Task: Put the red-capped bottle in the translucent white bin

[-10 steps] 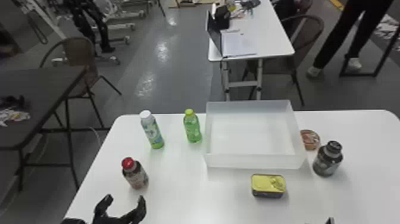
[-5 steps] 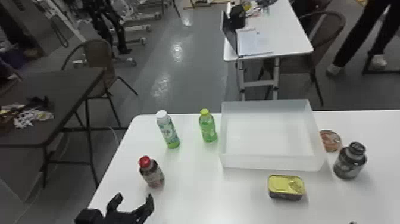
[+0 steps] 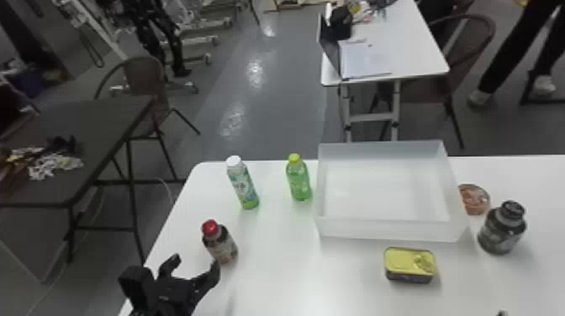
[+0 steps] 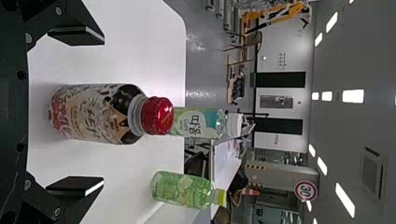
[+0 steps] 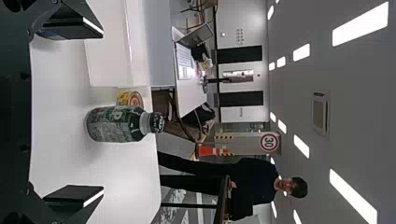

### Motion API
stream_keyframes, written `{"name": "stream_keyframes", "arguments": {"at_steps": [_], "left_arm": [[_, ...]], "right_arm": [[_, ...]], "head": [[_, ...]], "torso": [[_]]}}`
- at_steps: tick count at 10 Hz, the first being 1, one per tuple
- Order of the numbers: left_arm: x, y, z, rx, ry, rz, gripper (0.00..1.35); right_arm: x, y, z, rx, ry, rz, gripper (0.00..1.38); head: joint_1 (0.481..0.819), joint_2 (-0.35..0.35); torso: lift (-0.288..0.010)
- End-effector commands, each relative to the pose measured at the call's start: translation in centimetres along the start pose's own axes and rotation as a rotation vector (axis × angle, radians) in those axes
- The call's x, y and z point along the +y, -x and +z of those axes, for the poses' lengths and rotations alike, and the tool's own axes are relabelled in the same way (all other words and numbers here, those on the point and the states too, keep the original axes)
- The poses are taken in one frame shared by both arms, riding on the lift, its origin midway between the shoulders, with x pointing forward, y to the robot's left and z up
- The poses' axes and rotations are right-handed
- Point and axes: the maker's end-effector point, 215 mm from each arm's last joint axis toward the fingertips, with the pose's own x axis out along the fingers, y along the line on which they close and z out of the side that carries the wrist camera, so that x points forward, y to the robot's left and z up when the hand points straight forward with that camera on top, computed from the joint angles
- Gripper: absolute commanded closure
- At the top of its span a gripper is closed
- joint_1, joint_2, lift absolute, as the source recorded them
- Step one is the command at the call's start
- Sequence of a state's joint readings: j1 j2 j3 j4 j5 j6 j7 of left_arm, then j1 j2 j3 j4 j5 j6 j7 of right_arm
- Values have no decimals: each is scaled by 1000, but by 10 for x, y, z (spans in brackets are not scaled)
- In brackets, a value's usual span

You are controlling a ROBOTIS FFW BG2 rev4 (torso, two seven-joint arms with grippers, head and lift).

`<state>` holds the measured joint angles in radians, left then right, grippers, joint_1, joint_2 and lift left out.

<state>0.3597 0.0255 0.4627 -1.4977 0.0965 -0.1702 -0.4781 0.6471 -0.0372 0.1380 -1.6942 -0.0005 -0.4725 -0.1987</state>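
Near the red-capped bottle [image 3: 221, 246], the left gripper [image 3: 193, 264] is spread. The head view mostly crops the right gripper [image 3: 501, 313], also spread.

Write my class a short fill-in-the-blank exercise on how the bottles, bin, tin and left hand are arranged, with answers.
The red-capped bottle stands to the ____ of the bin, not the right. The left hand is not shut but ____. In the far row, the green bottle stands between the bin and a tall bottle with a ____ cap. On the robot's side of the bin lies a tin with a ____ top.

Missing words: left; open; white; yellow
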Motion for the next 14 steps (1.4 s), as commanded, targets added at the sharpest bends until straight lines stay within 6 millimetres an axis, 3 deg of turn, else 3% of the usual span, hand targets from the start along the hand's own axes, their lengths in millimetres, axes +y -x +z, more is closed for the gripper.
{"name": "stream_keyframes", "arguments": {"at_steps": [1, 5, 8, 9, 11, 14], "left_arm": [[11, -5, -9, 26, -8, 22, 226], [17, -42, -16, 91, -56, -91, 229], [-4, -70, -18, 139, -105, -222, 233], [-9, -74, -17, 140, -112, -228, 286], [-5, -71, -21, 149, -110, -220, 805], [-15, -73, -13, 120, -88, -229, 826]], "right_arm": [[2, 0, -2, 4, -7, 1, 116], [7, -5, -1, -1, -14, 15, 117], [7, -5, -2, 2, -16, 20, 117], [8, -5, -2, 1, -17, 22, 117], [8, -5, -3, 5, -22, 19, 117], [7, -4, -6, 11, -33, 14, 119]], "head": [[695, 302], [695, 315], [695, 301], [695, 287], [695, 277], [695, 277]], "torso": [[-18], [-18], [-18], [-18], [-18], [-18]]}}
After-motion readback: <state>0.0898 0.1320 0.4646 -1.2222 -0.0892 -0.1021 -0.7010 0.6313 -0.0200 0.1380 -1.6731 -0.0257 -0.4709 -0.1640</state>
